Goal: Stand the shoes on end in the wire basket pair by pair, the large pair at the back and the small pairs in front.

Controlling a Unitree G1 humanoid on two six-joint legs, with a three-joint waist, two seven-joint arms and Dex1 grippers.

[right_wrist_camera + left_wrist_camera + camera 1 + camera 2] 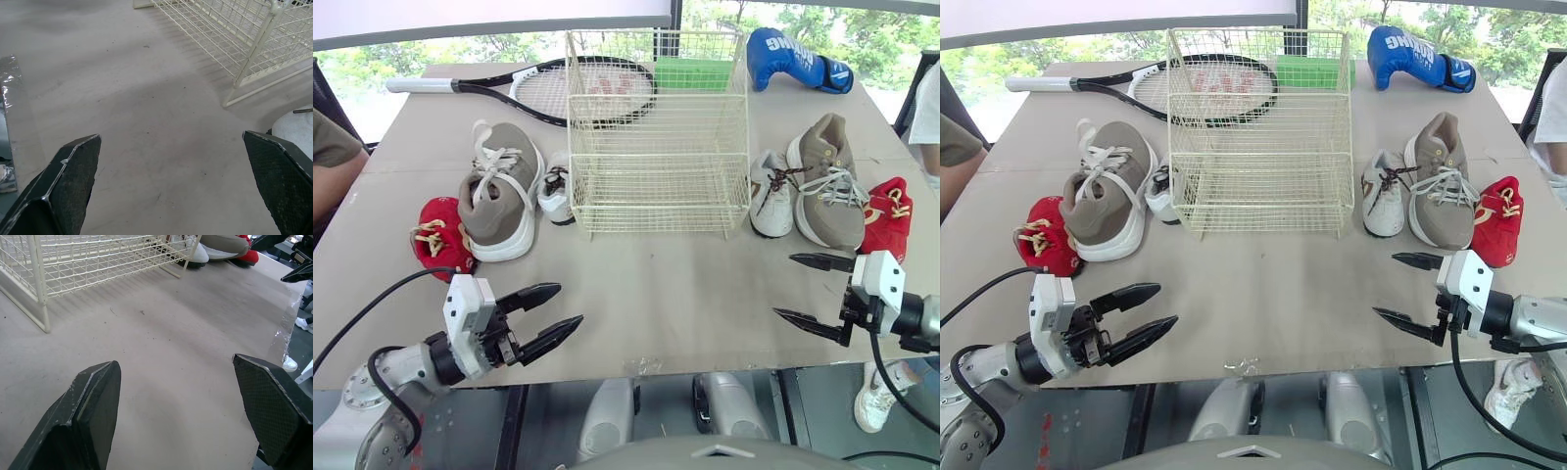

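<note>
The cream wire basket (656,147) stands upright in the middle of the brown table (656,284), its low front wall facing the robot. All six shoes lie on the table outside it, three on each side.

On the robot's left, the large grey left-side shoe (499,191) rests on its sole with its heel toward the robot. The small white left-side shoe (555,191) is wedged between it and the basket's wall. The small red left-side shoe (438,238) lies just beside the grey shoe's outer edge, nearest the table's left side.

On the right, the small white right-side shoe (771,193) sits just beside the basket. The large grey right-side shoe (827,181) comes next, and the small red right-side shoe (888,217) lies against its far side.

Behind the basket lie a tennis racket (558,88) to the left, a green box (690,73) directly behind and a blue boxing glove (798,59) to the right. A person's arm (333,162) shows at the left edge.

The left gripper (569,305) hovers low over the table's near edge, in front of the left-hand shoes. Its fingers (93,401) are spread apart and hold nothing. The right gripper (783,286) hovers near the front right, just short of the right-hand shoes. Its fingers (73,171) are wide apart and empty.
</note>
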